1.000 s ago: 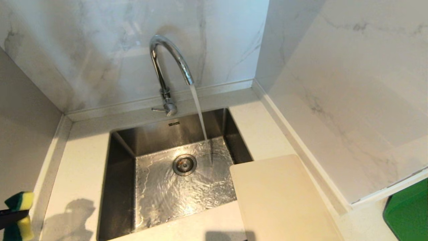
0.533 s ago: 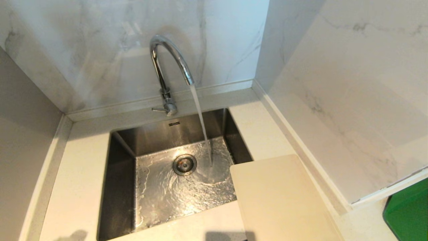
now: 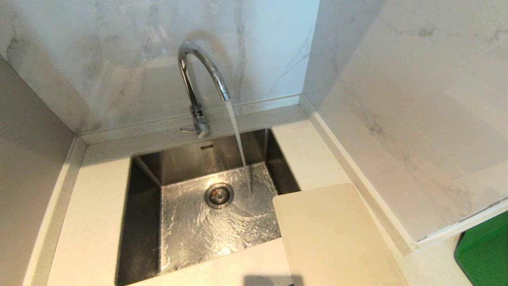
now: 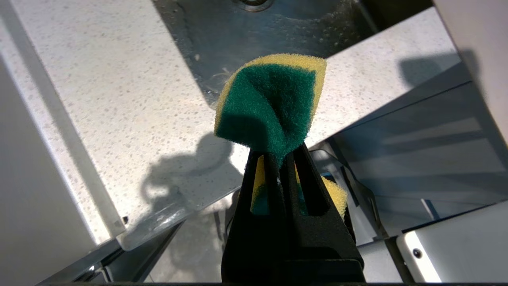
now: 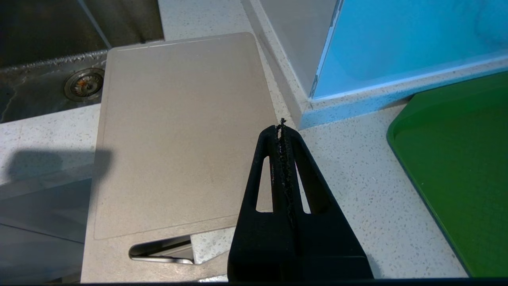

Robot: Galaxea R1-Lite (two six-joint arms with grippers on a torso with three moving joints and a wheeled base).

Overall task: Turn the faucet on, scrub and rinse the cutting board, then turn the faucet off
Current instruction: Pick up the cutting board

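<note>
The chrome faucet [image 3: 197,81] stands behind the sink [image 3: 147,167] and water runs from its spout onto the sink floor. Its thin lever [image 3: 187,129] points left. The cream cutting board [image 3: 331,238] lies flat on the counter at the sink's right, one corner over the basin; it also fills the left-middle part of the right wrist view [image 5: 178,135]. My left gripper [image 4: 279,153] is out of the head view, shut on a green-and-yellow sponge [image 4: 272,105], above the counter's front edge. My right gripper [image 5: 281,129] is shut and empty, parked above the board's near right edge.
A green board [image 3: 484,254] lies on the counter at the far right, seen too in the right wrist view [image 5: 460,167]. Marble walls close in the back and right, and a plain wall [image 3: 27,167] bounds the left. The sink drain [image 3: 218,195] sits mid-basin.
One second ago the sponge in my left gripper showed at the lower left edge of the head view; it has since dropped out of that view. Water keeps running.
</note>
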